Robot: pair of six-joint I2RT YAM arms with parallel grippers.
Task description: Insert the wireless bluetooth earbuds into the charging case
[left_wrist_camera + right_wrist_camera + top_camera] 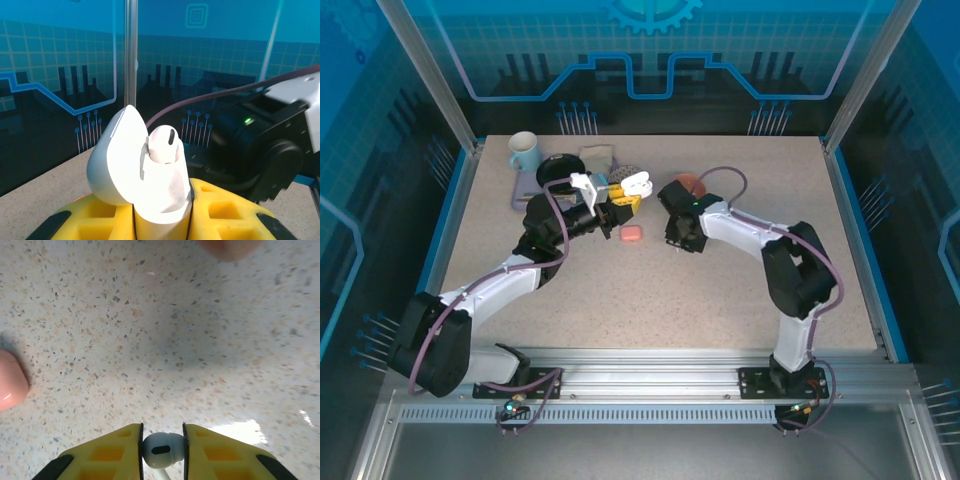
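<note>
My left gripper (620, 198) (162, 220) is shut on the body of an open white charging case (165, 195) (638, 183), held upright above the table. The case's lid (112, 160) hangs open to the left, and one white earbud (163, 144) sits in a slot. My right gripper (680, 238) (162, 440) is shut on a second white earbud (161, 449), low over the table to the right of the case. A closed salmon-pink case (631, 233) (10, 381) lies on the table between the two grippers. The salmon-pink earbuds are hidden.
A blue-grey mug (525, 150), a black round object (556, 166), a tan pad (597, 156) and a purple item (524, 190) crowd the back left. A brownish-pink object (688, 183) (230, 247) lies behind the right gripper. The speckled tabletop (720, 300) stretches toward the arm bases.
</note>
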